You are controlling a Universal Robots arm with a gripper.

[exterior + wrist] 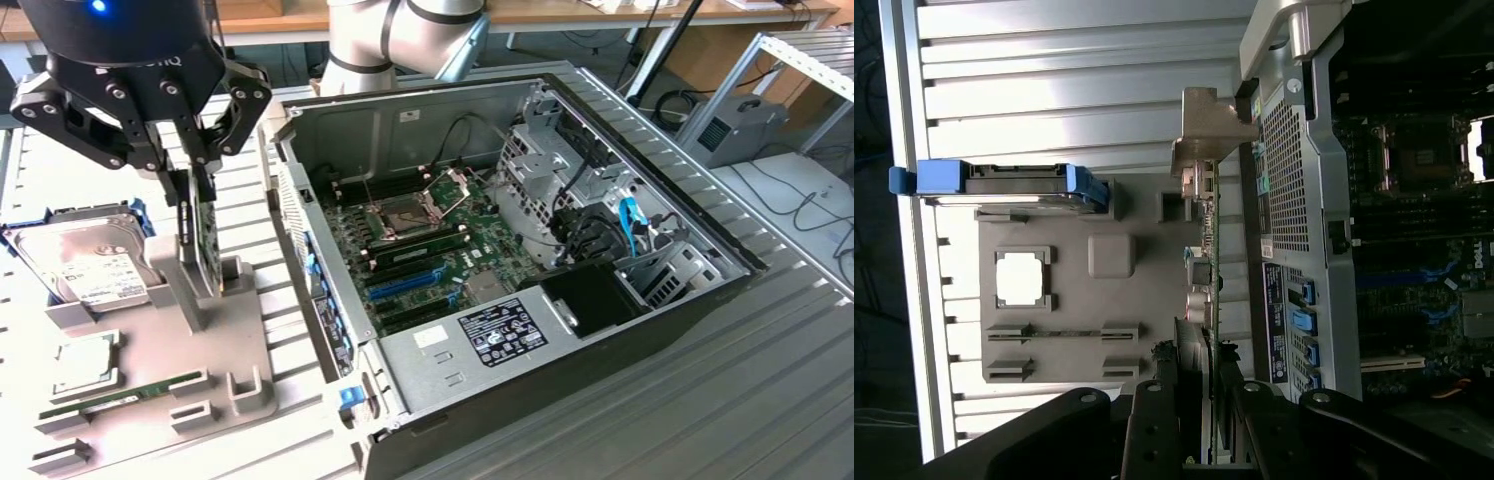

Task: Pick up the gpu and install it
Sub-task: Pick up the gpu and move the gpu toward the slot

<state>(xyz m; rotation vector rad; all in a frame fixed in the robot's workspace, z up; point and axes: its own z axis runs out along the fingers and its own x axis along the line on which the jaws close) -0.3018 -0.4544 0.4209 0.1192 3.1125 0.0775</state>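
Observation:
The gpu (210,240) is a thin dark card standing on edge in the grey parts holder (247,375), at the exterior view's left. My gripper (191,190) hangs straight over it with a finger on each face of the card's upper edge, shut on it. In the wrist view the gpu (1210,262) shows edge-on, running from my gripper (1204,368) to its silver end bracket (1204,130). The card's lower edge still stands between the holder's posts. Beside it lies the open computer case (340,300), motherboard (434,235) and blue slots (400,285) exposed.
On the holder (1139,300) also rest a silver hard drive (87,262) in blue rails (1004,185), a square processor (87,365) and a narrow green memory stick (127,393). The case wall (1289,200) stands close beside the card. Cables and drive cages fill the case's right side.

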